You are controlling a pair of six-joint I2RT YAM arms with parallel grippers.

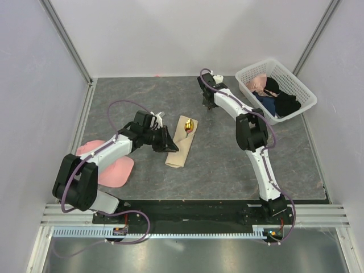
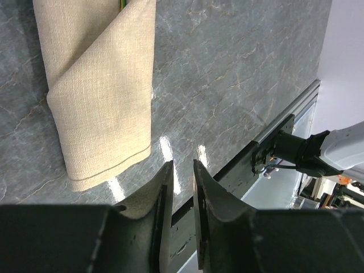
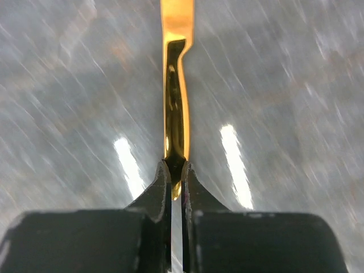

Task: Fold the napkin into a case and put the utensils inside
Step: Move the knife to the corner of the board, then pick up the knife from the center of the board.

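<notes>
The beige napkin (image 1: 180,145) lies folded into a narrow strip at mid table; it also shows in the left wrist view (image 2: 99,96). The spoon (image 1: 189,125), with its yellow-orange bowl, rests at the napkin's far end, its handle tucked into the fold. My left gripper (image 1: 168,142) sits just left of the napkin, its jaws a narrow gap apart and empty (image 2: 182,165). My right gripper (image 1: 209,107) hovers over the far middle of the table, shut on the handle end of the orange knife (image 3: 175,108), which points away from the fingers (image 3: 162,190).
A flat pink mat or tray lies at the near left under the left arm. A white basket (image 1: 301,91) with dark and pink clothes stands at the far right. The black base rail (image 2: 273,142) runs along the table's near edge.
</notes>
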